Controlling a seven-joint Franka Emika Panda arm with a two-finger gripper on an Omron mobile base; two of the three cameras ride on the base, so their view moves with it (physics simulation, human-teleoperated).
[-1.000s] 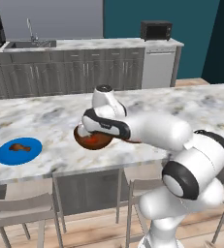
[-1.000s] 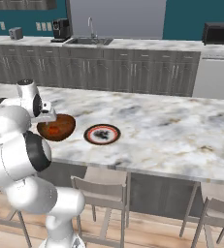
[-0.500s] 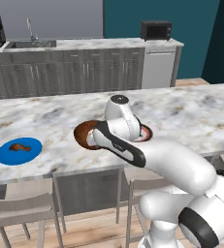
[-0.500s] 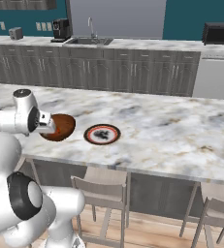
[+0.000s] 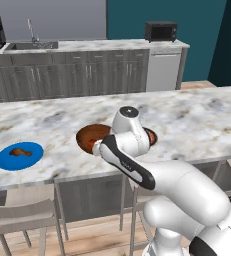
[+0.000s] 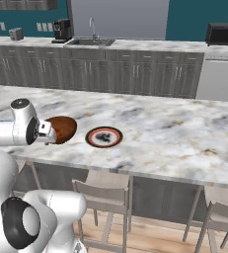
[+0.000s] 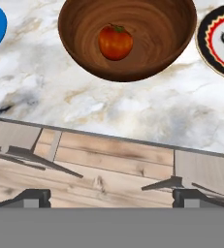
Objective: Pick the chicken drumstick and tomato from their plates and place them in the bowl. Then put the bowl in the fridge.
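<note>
On the blue plate (image 5: 20, 155) at the left the chicken drumstick (image 5: 18, 151) is seen; the tomato (image 7: 115, 42) lies in the bowl (image 7: 84, 48). The tool (image 7: 108, 196), drawn back over the tabletop (image 7: 133, 111) edge within the last second, is held apart and empty. Bare tabletop is left toward the drumstick.

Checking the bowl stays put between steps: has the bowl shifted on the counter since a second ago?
No. The bowl still sits just left of the brown-rimmed plate, same gap as before.
</note>
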